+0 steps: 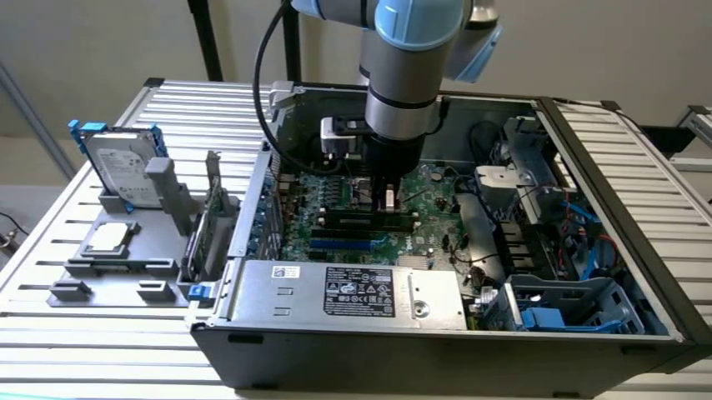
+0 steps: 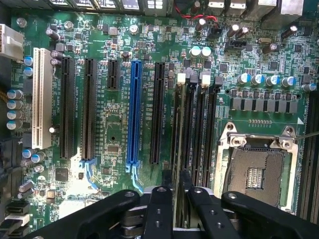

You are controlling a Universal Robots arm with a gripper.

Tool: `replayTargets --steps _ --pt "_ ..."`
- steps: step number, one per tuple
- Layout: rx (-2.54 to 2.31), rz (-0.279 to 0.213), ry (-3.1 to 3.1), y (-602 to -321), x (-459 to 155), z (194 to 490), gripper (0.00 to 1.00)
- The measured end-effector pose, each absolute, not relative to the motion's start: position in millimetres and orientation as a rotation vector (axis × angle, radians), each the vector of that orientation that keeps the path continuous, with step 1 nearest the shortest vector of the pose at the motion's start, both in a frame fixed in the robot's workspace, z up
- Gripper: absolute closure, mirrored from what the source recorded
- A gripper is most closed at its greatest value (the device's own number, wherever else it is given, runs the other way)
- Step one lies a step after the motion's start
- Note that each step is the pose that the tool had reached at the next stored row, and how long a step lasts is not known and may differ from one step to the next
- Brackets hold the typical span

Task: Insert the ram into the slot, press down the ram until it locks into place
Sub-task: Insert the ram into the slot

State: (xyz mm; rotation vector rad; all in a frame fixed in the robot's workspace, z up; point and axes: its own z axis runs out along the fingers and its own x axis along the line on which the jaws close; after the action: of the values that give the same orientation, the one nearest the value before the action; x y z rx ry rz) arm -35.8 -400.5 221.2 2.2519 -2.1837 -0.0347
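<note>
Down inside an open computer case (image 1: pixel 333 354), the gripper (image 2: pixel 177 175) clenches the green ram (image 2: pixel 178 134) edge-on. The ram stands upright in the black slot (image 2: pixel 182 79), near the empty processor socket (image 2: pixel 256 169)

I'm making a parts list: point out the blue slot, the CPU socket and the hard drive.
blue slot (image 2: pixel 133 112), wrist view, middle of its length.
CPU socket (image 2: pixel 259 172), wrist view, centre of its open contact field.
hard drive (image 1: pixel 117 167), exterior view, its pale label face.
</note>
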Motion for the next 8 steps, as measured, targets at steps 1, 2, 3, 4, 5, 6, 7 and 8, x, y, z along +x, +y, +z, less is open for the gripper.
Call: replayTargets --steps 1,2,3,4,5,6,7,8 --pt "2.252 -0.035 -2.184 -400 -36 225 0.78" --pt "2.251 -0.035 -2.183 -400 -36 229 0.78" --pt "2.251 -0.035 -2.183 -401 -36 234 0.78" --pt "2.252 -0.035 -2.183 -401 -36 238 0.78" --pt "2.252 -0.035 -2.183 -401 -36 243 0.78" --pt "2.252 -0.035 -2.183 -401 -36 246 0.78" --pt "2.251 -0.035 -2.183 -401 -37 250 0.78" --pt "2.252 -0.035 -2.183 -401 -37 252 0.78"
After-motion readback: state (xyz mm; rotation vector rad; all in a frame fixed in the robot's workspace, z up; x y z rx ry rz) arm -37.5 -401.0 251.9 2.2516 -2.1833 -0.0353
